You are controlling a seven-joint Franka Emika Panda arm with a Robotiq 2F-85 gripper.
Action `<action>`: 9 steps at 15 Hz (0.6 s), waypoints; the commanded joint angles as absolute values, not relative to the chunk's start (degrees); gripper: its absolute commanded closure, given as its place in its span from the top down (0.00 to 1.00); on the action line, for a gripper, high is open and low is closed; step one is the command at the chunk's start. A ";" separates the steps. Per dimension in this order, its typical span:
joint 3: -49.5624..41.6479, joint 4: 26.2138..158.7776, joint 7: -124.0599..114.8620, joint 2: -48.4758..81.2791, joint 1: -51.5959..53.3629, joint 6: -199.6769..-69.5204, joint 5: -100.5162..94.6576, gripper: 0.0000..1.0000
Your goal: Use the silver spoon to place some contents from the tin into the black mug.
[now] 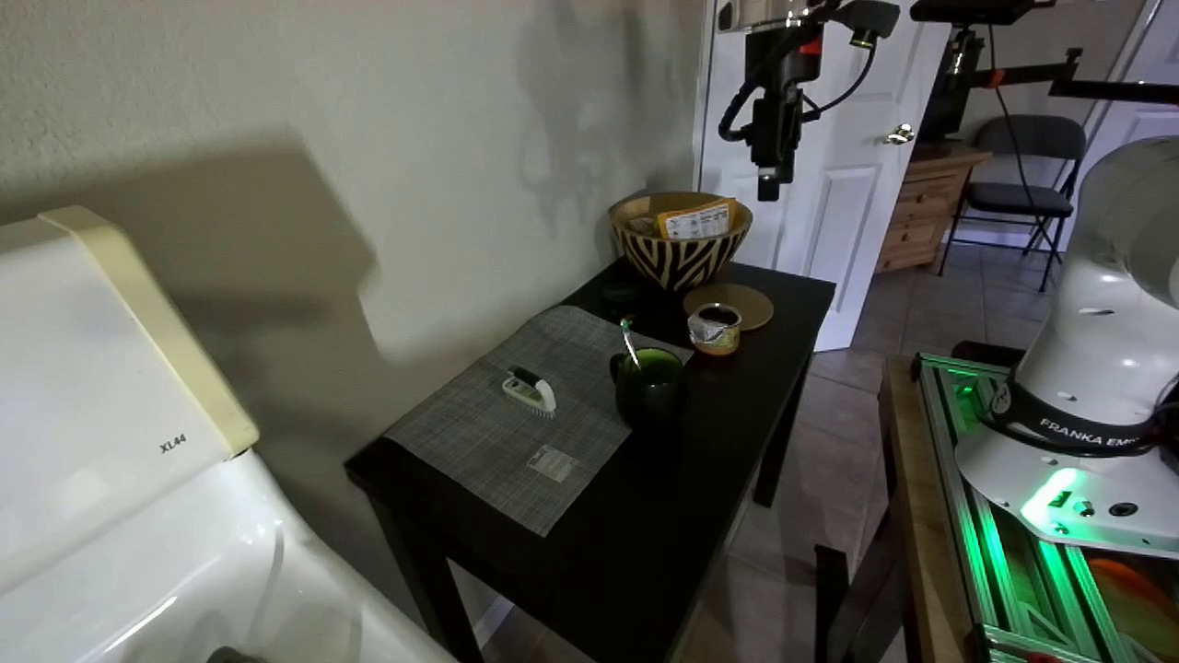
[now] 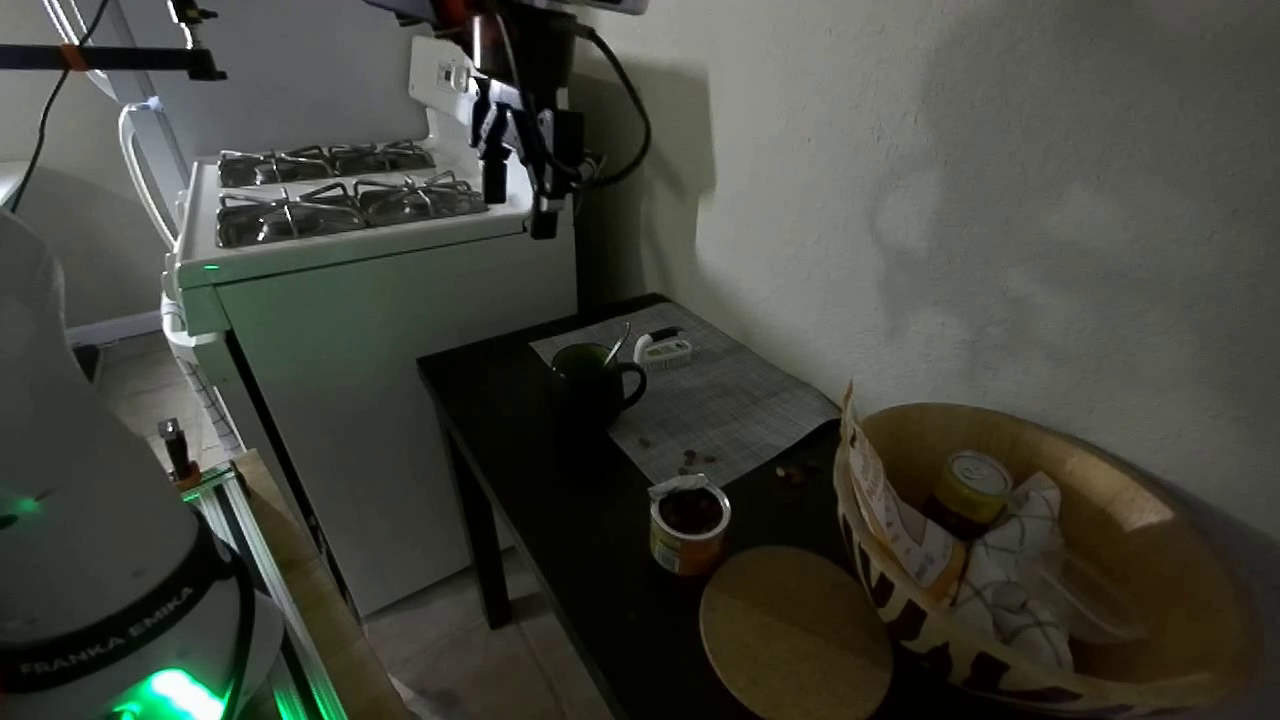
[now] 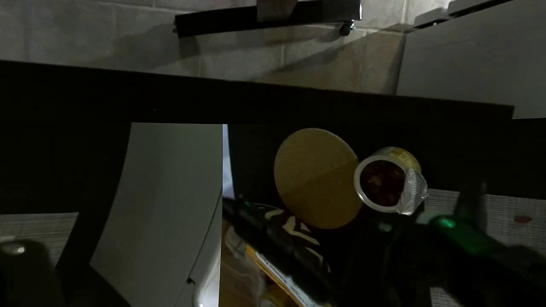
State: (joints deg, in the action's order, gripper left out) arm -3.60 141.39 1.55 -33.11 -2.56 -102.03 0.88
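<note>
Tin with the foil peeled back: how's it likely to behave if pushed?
The tin should probably slide before tipping, since it looks about as wide as tall. Its open top shows dark contents, so a sharp tilt could spill some. The peeled foil looks thin and crumpled; it would likely bend if caught.
</note>
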 commanded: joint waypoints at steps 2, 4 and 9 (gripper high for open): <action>-10.58 136.68 18.59 -24.90 -0.59 -102.34 4.90 1.00; -12.23 134.00 25.20 -20.98 0.17 -100.66 7.45 1.00; -11.19 132.63 26.31 -18.13 -1.63 -97.92 7.84 1.00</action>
State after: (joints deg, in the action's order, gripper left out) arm -12.02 132.67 26.10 -18.16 -0.73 -98.00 7.62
